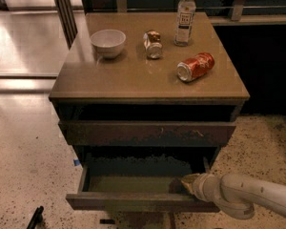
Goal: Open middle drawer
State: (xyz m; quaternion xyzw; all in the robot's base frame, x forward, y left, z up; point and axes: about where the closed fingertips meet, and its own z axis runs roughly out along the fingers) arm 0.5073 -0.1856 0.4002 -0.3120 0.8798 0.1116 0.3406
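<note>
The middle drawer point(133, 200) is pulled out from the brown cabinet, and its flat olive-brown inside point(128, 182) shows. Its plain dark front faces me at the bottom of the view. My gripper point(189, 184) reaches in from the right on a pale arm point(257, 197). Its tip sits at the drawer's right end, just behind the front panel. Above it, the taller front with pale scratch marks point(148, 132) stands slightly out from the cabinet.
On the cabinet top point(133, 80) are a white bowl point(108, 42), a small can lying down point(153, 44), a water bottle point(183, 18) and a red can on its side point(196, 66). Speckled floor lies left and right. A dark object point(35, 217) lies at the lower left.
</note>
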